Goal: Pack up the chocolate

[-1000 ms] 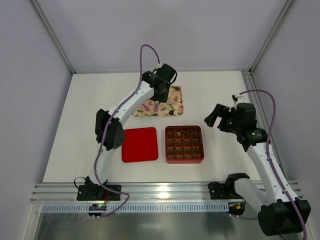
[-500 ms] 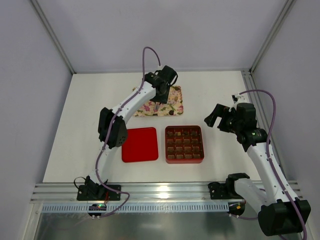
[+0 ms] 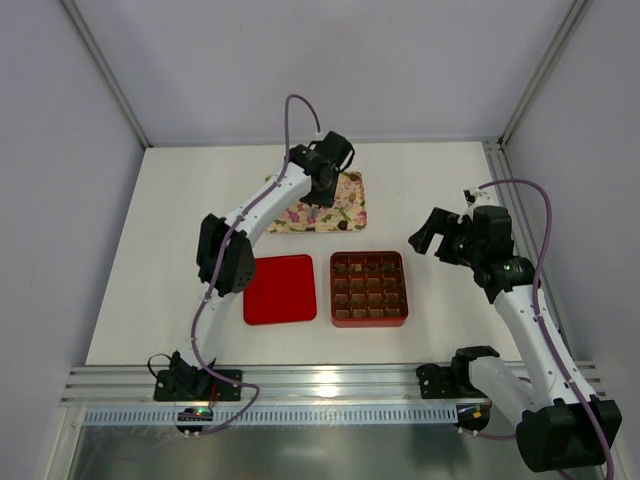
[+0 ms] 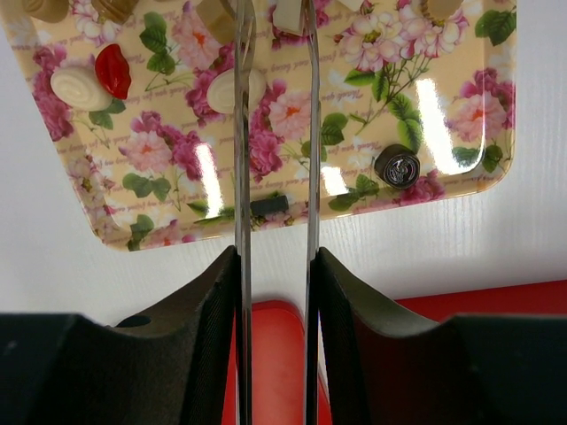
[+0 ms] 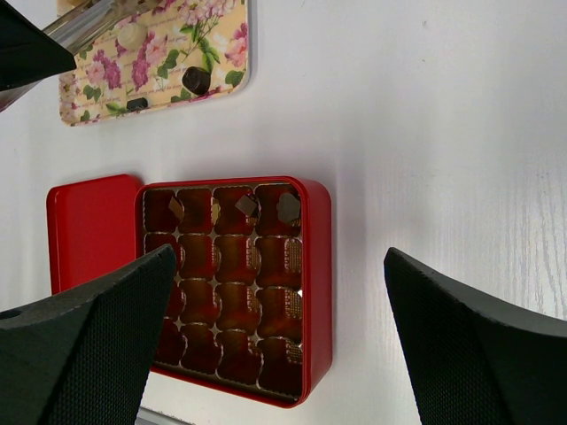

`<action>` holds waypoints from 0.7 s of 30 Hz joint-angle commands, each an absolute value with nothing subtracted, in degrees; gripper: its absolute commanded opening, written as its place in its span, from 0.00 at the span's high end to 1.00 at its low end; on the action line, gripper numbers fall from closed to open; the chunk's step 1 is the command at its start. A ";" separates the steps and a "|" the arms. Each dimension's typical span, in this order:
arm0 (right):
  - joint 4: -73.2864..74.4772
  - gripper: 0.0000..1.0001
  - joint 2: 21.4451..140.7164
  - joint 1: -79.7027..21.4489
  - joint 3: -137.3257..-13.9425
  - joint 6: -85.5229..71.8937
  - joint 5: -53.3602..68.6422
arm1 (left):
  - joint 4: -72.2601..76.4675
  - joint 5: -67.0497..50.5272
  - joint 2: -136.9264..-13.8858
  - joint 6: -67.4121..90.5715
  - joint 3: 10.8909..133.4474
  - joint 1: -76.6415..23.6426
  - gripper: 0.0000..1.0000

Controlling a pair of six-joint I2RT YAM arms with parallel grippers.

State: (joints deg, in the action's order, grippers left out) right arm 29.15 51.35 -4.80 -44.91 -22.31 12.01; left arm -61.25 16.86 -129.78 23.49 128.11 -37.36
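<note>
Left wrist view: left gripper (image 4: 275,9) poised tips-down over the flowered tray (image 4: 443,190), fingers narrowed to a slim gap with a pale piece of chocolate (image 4: 285,12) between the cut-off tips, pinched or merely straddled impossible to tell, probably narrowed to single out one piece among its neighbours. Most chocolate loose on that tray, a few pieces in the row of the red box (image 5: 319,266) nearest it, lid (image 5: 89,230) laid alongside; right gripper (image 5: 279,257) spread wide, empty, held off right of the box, likely out of the way. Underneath, plain white table (image 3: 430,180), pale grey walls (image 3: 300,60), metal rail (image 3: 330,380) along the near edge.
</note>
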 commanded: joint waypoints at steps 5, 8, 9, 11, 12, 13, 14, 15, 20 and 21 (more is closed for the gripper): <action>28.39 0.00 50.36 -4.75 -45.88 -21.18 12.48 | -59.24 15.82 -130.78 22.06 130.25 -36.74 0.63; 28.39 0.00 50.36 -4.83 -45.88 -21.27 12.57 | -59.06 15.47 -130.96 21.89 130.25 -36.74 0.65; 28.48 0.00 50.45 -4.83 -45.97 -21.27 12.48 | -59.06 15.47 -131.04 21.80 130.25 -36.74 0.67; 28.48 0.00 50.45 -4.83 -46.05 -21.18 12.57 | -59.15 15.47 -130.96 21.71 130.25 -36.74 0.70; 28.48 0.00 50.45 -4.75 -46.14 -21.18 12.57 | -59.32 15.47 -130.87 21.62 130.25 -36.74 0.73; 28.48 0.00 50.45 -4.75 -46.14 -21.18 12.48 | -59.50 15.47 -130.43 21.62 130.25 -36.74 0.75; 28.39 0.00 50.45 -4.83 -46.06 -21.18 12.57 | -59.59 15.56 -130.08 21.62 130.08 -36.74 0.76; 28.48 0.00 50.45 -4.75 -46.05 -21.18 12.66 | -59.76 15.56 -129.64 21.53 129.90 -36.74 0.78; 28.04 0.00 50.54 -4.83 -45.88 -21.36 12.66 | -59.94 15.38 -125.17 21.27 127.80 -36.74 0.80; 27.95 0.00 50.62 -4.83 -45.79 -21.27 12.66 | -59.68 14.77 -124.29 21.44 127.18 -36.74 0.80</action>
